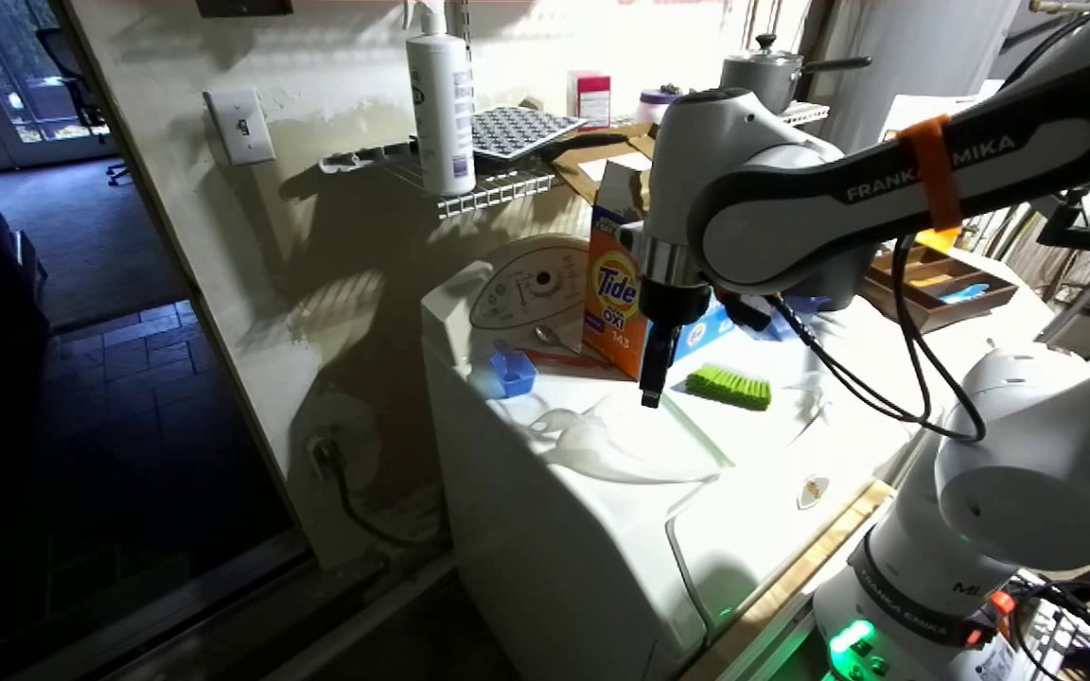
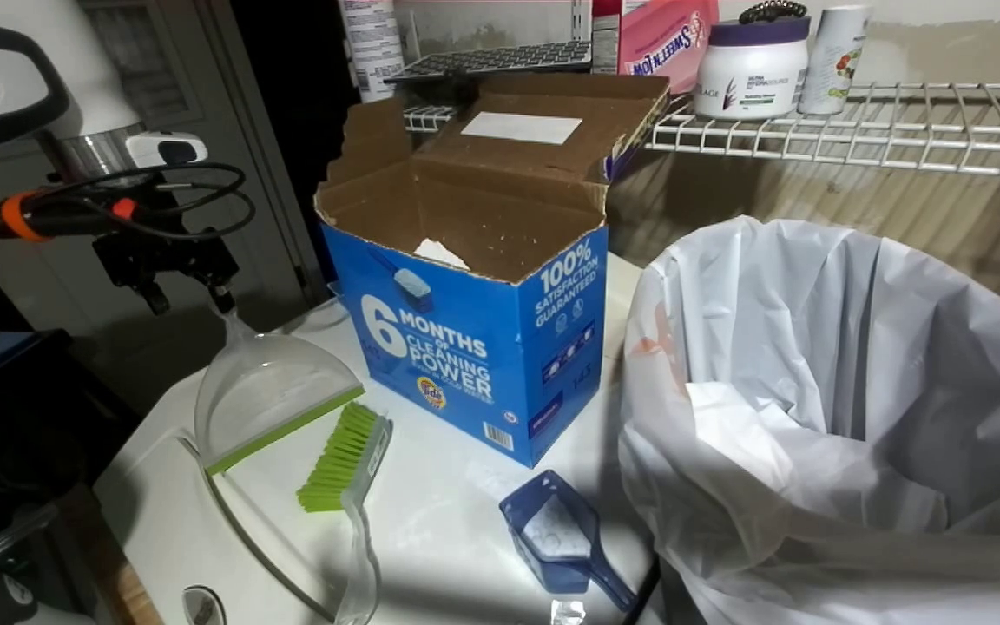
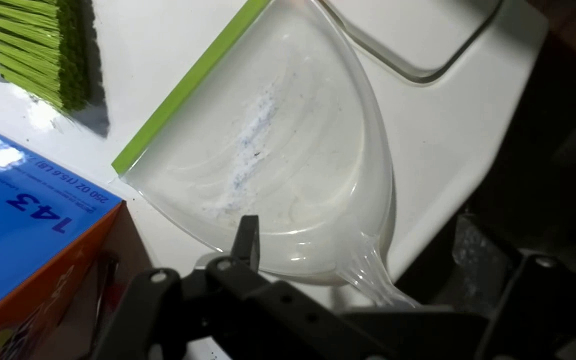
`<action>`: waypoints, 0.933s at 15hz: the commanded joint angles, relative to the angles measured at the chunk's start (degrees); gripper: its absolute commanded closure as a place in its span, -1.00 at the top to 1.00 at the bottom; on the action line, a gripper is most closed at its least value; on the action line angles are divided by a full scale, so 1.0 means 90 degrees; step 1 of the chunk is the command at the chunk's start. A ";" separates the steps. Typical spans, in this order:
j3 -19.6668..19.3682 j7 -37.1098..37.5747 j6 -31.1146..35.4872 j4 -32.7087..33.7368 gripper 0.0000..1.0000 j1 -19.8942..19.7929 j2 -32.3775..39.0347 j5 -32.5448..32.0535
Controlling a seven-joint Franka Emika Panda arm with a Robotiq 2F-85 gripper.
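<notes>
One translucent dustpan (image 3: 318,165) lies on the white appliance top (image 2: 430,521), carrying one streak of pale powder (image 3: 253,145). At its handle (image 3: 372,280) is one hand (image 2: 190,303), two jaws spread wide, gripping nothing. Near the dustpan are one green brush (image 2: 342,460) and one open Tide box (image 2: 435,338); one blue scoop (image 1: 514,374) and one darker scoop (image 2: 543,569) flank the box. Farther off: one white bag (image 2: 856,564).

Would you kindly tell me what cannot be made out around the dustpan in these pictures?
Handle tip of the dustpan, wrist view: hidden behind the end effector.
Dark speck in it, wrist view: too small to identify.
Handle end of the brush, in an exterior view: cut off by the bottom edge.
Inner bottom of the box, in an exterior view: hidden behind its near wall.
</notes>
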 commanded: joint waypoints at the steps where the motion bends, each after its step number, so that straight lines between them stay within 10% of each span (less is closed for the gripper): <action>1: -0.0068 0.0024 -0.0005 0.0009 1.00 0.0085 0.0066 -0.0065; 14: -0.0066 -0.0012 0.0035 0.0010 1.00 0.0104 0.0153 -0.0083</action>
